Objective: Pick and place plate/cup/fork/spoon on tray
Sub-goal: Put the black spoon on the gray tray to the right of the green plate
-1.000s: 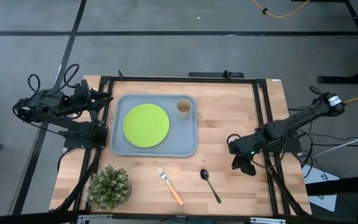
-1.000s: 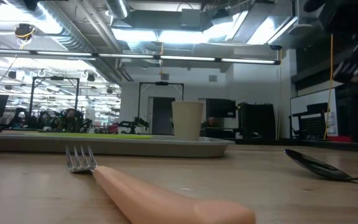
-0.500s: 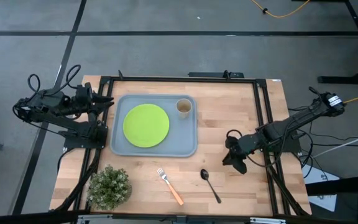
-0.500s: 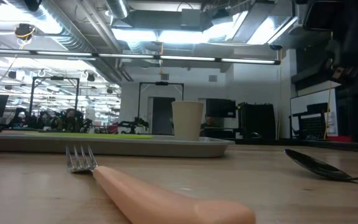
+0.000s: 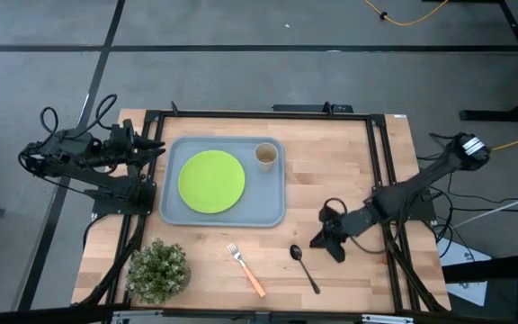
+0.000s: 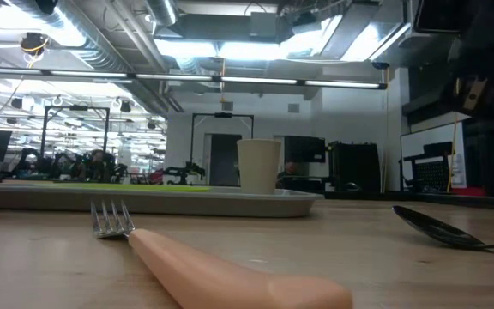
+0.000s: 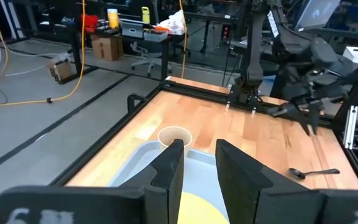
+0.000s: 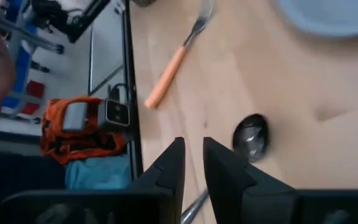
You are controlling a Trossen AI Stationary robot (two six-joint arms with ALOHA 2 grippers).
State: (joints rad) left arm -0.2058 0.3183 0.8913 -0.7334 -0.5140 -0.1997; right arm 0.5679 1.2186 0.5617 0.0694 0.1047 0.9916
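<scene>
The right gripper point(image 5: 318, 243) hangs well above the bare wood near the table's front right, just beside the bowl of the spoon point(image 5: 304, 267) but not touching it. Its two fingers point(image 8: 169, 171) stand only a narrow gap apart, and nothing is caught between them. In the right wrist view the spoon's oval bowl point(image 8: 251, 135) lies just ahead of the fingertips, off to one side of the gap, with the thin handle running back past them.

The fork point(image 5: 245, 269) lies on the wood to the left of the spoon, well apart from it, tines pointing toward the tray point(image 5: 174, 211). The plate point(image 5: 211, 181) sits flat on the tray, and the cup point(image 5: 266, 155) stands upright in the tray's far right corner. A small potted plant point(image 5: 158, 269) stands at the table's front left.

The left gripper point(image 7: 196, 163) waits at the table's left edge beside the tray, its fingers slightly parted and holding nothing.
</scene>
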